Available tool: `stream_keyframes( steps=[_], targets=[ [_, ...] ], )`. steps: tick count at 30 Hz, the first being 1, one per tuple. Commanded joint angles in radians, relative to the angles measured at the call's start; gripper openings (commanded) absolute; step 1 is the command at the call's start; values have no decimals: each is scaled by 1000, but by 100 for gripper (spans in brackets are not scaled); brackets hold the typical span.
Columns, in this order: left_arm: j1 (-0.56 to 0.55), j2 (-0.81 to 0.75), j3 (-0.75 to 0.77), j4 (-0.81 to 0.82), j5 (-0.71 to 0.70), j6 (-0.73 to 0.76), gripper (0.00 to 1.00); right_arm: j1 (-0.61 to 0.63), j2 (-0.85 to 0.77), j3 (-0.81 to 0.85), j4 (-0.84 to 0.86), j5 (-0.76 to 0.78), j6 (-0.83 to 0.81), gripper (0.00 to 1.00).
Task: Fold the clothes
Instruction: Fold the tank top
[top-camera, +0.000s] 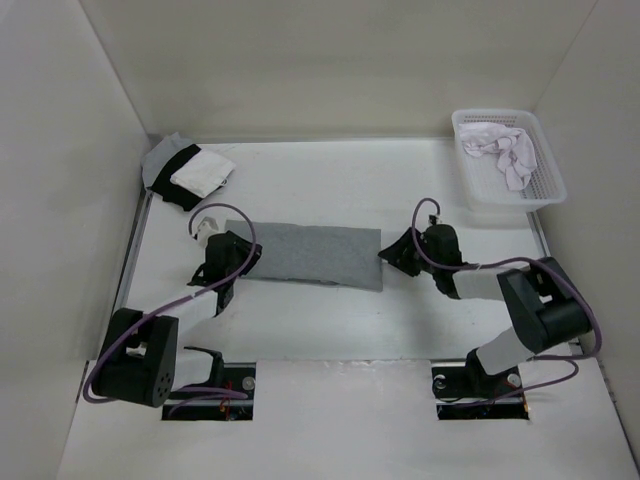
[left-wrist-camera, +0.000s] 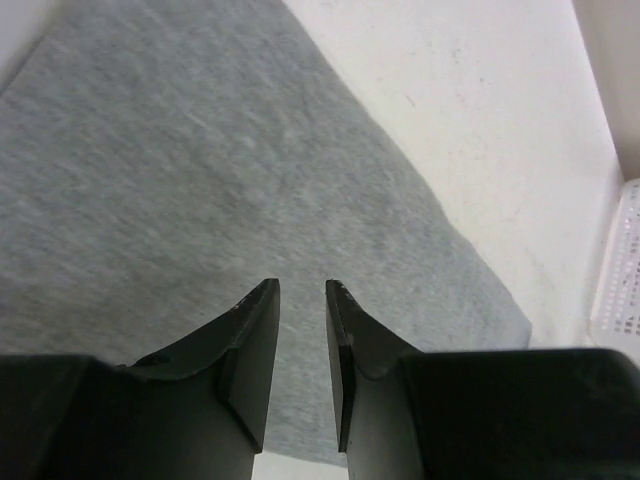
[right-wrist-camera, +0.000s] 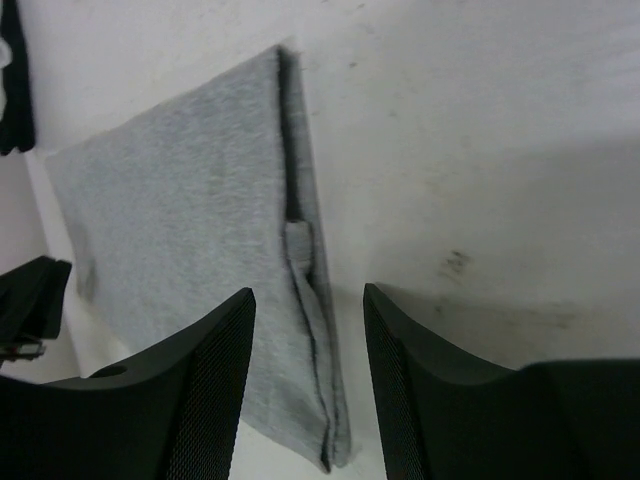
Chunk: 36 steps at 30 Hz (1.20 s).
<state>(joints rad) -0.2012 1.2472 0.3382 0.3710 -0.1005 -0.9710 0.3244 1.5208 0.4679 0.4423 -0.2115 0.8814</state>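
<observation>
Two arms: both reach in from the lower edge of the overhead view onto the white table (top-camera: 330, 180), one at each short end of the garment.
Grey tank top (top-camera: 310, 255): lies flat at the centre of the table, folded into a long narrow band that runs from centre-left to centre-right of the overhead view. In the right wrist view its short end shows stacked layers with a hemmed edge.
Left gripper (left-wrist-camera: 302, 290): sits at the band's left end in the overhead view. Its fingers stand a narrow gap apart with nothing between them. Grey knit fills most of the left wrist view under and beyond the tips. Whether the tips touch the fabric cannot be told.
Right gripper (right-wrist-camera: 309, 290): sits at the band's right end in the overhead view. Its fingers are spread wide and pinch nothing. The layered end of the band appears in the gap between them. Contact with the cloth cannot be told.
Basket (top-camera: 505, 205): white and perforated, in the upper right of the overhead view, well apart from the tank top.
White garment (top-camera: 505, 148): crumpled inside the basket.
Stack of clothes (top-camera: 190, 170): black, white and grey, in the upper left of the overhead view at the table's far corner, near the band's left end but apart from it.
</observation>
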Motion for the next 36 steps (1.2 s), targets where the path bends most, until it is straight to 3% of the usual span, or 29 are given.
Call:
stream_keyframes(
  steps=[1,8,10,11,12,15,20,27,30,36],
  targets=[
    [-11,-23,36,45,7,18,24,14,80,-5,163,-90,39,52],
    [-54,-63,79,51,8,14,24,18,275,-26,439,-133,201,33],
    [-74,-71,88,54,7,17,24,18,300,-17,493,-163,234,32],
    [-85,-77,93,55,4,18,24,18,302,-17,515,-169,244,27],
    [-95,-83,94,55,1,17,24,18,283,-23,526,-167,246,15],
    [-126,-97,94,60,-11,15,24,0,179,-67,501,-152,220,4],
    [-212,-72,116,77,-47,15,24,-40,-146,-149,252,-85,113,1],
    [-367,60,159,169,-79,-3,24,-52,-620,-62,-343,108,-97,2],
    [-367,70,166,181,-70,-8,24,-6,-637,44,-465,161,-139,2],
    [-320,-17,137,164,-54,-1,25,170,-440,288,-527,264,-163,2]
  ],
)
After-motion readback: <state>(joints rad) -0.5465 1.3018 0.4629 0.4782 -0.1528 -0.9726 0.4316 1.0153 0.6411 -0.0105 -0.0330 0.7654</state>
